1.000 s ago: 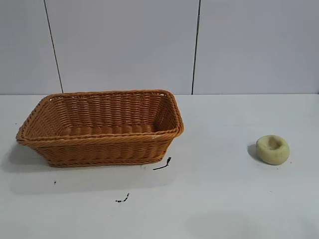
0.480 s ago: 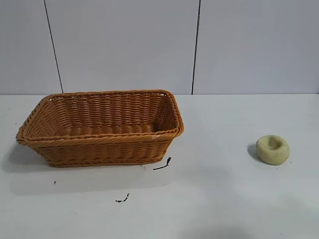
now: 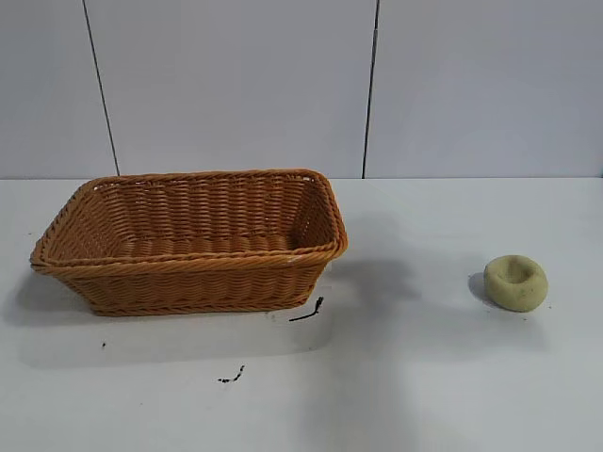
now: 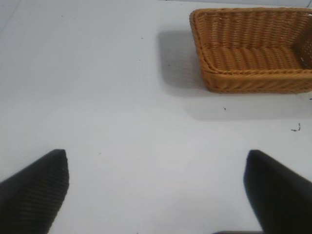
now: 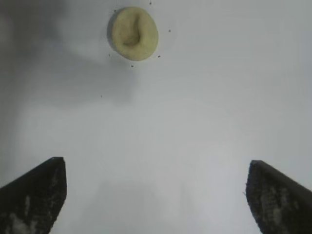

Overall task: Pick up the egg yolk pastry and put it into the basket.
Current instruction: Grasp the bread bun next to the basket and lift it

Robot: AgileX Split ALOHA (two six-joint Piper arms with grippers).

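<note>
Jaws on both arms are spread wide apart with nothing between them. The right gripper [image 5: 156, 195] hangs over bare table [image 3: 424, 377], with the egg yolk pastry [image 5: 134, 33] well ahead of it, untouched. The left gripper [image 4: 156, 190] is over the table too, the basket [image 4: 253, 48] sitting well off from it. From the exterior view, the egg yolk pastry [image 3: 514, 282] sits on the table's right side, well apart from the basket [image 3: 188, 240] on the left. A couple of small black marks [image 3: 308, 311] lie near the basket's front.
</note>
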